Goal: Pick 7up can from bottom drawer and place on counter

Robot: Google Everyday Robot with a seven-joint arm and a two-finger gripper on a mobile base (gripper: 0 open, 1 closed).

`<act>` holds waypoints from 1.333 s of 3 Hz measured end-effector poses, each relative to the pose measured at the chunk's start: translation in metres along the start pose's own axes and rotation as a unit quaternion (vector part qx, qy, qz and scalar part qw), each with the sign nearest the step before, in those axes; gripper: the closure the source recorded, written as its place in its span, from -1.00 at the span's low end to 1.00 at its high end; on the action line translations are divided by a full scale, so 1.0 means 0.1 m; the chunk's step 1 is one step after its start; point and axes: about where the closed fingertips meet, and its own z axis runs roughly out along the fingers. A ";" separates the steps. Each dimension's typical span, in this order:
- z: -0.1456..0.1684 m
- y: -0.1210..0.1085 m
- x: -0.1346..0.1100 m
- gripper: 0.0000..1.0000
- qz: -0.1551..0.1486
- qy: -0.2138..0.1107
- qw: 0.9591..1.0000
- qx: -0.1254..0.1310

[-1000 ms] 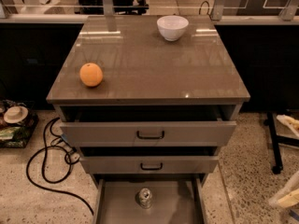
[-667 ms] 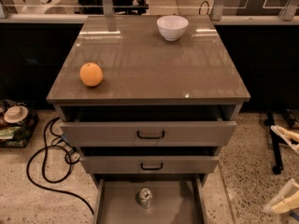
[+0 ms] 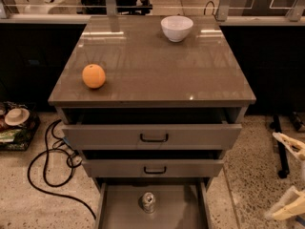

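The 7up can (image 3: 147,202) stands upright on the grey floor of the pulled-out bottom drawer (image 3: 119,209), its silver top facing up. Above the drawers lies the glossy brown-grey counter (image 3: 157,66). My gripper (image 3: 289,176) is at the right edge of the view, over the floor to the right of the cabinet and well apart from the can. Its two pale fingers (image 3: 288,144) are spread wide, open, with nothing between them.
An orange (image 3: 93,76) sits on the counter's left side and a white bowl (image 3: 177,28) at its back. The two upper drawers (image 3: 152,136) stand slightly pulled out above the can. A black cable (image 3: 47,166) and a box of clutter (image 3: 14,125) lie on the floor at left.
My gripper's fingers have shifted slightly down and to the left at the right edge. The can, orange, bowl and drawers have not moved.
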 end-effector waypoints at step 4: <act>1.35 0.83 1.32 -1.00 0.061 -0.121 0.991 -0.008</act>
